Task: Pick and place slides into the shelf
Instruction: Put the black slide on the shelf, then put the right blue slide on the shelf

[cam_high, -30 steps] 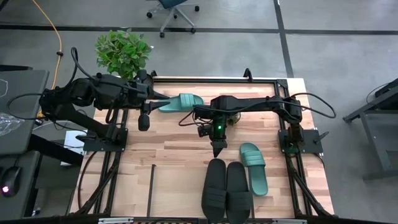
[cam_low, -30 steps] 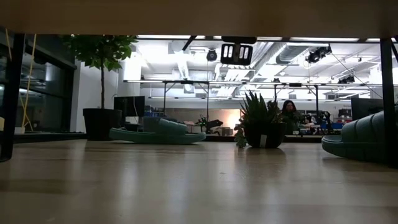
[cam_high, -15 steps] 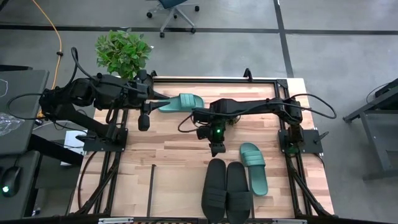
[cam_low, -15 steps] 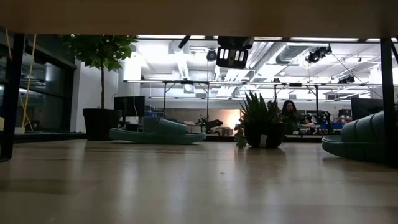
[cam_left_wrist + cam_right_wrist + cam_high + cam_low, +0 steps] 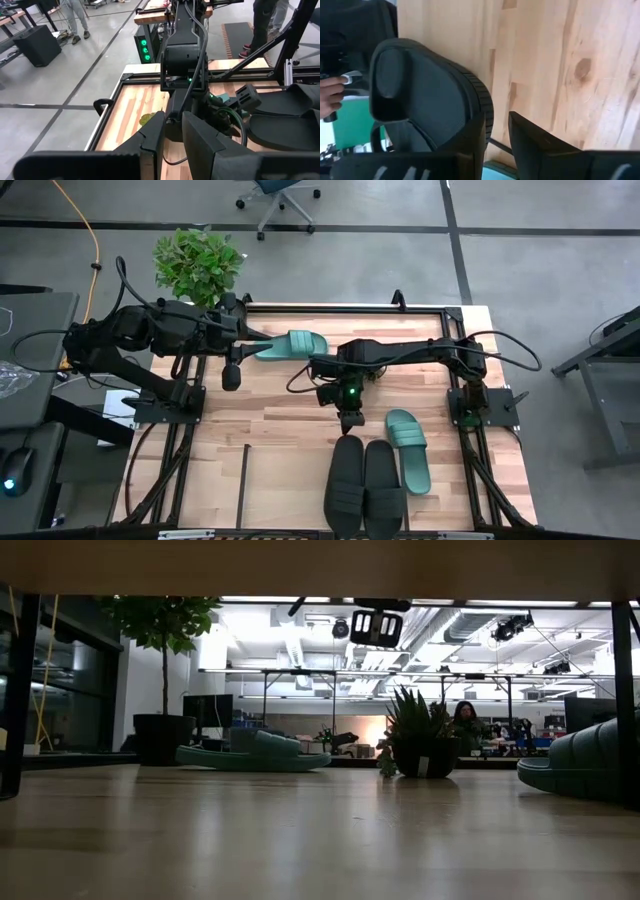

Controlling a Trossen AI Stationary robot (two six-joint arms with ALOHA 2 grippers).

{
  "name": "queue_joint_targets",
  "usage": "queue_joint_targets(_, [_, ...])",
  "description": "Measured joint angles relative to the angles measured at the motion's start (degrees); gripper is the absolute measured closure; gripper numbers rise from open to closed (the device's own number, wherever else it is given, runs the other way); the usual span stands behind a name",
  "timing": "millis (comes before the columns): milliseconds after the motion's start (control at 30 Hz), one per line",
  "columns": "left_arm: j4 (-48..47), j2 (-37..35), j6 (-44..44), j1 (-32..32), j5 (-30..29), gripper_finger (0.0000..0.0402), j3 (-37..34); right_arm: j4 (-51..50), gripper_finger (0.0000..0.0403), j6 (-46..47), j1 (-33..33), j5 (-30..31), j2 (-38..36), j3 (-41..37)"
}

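- Slides lay in three spots: two black slides [image 5: 364,482] side by side on the raised shelf at the table's near edge, one teal slide [image 5: 408,448] just right of them, and a second teal slide [image 5: 292,344] at the far edge.
- Our right end effector [image 5: 350,421] hung above the table just beyond the toe ends of the black pair; its fingers [image 5: 470,137] stood a narrow gap apart, and we saw nothing between them.
- From the right wrist, a black slide [image 5: 427,97] showed close ahead of those fingers, on the light wood.
- Our left end effector [image 5: 250,343] hung high above the far teal slide's heel end; the fingers [image 5: 152,137] stood close together, clear of the slide.
- In the low view the far teal slide [image 5: 252,754] rested flat on the wood, well left of a small potted plant [image 5: 415,735].
- A larger potted plant [image 5: 197,265] stood off the table's far left corner.
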Motion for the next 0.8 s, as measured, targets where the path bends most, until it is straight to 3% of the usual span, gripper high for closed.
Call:
queue_joint_targets(300, [0.0, 0.0, 0.0, 0.0, 0.0, 0.0344, 0.0, -2.4, 0.0327, -1.6, 1.2, -0.3, 0.0, 0.0])
queue_joint_targets(467, [0.0, 0.0, 0.0, 0.0, 0.0, 0.0344, 0.0, -0.9, 0.0327, 0.0, 0.9, 3.7, 0.0, 0.0])
queue_joint_targets(800, [0.0, 0.0, -0.7, 0.0, 0.1, 0.0344, 0.0, 1.0, 0.0327, 1.3, -2.2, 6.2, -0.3, 0.0])
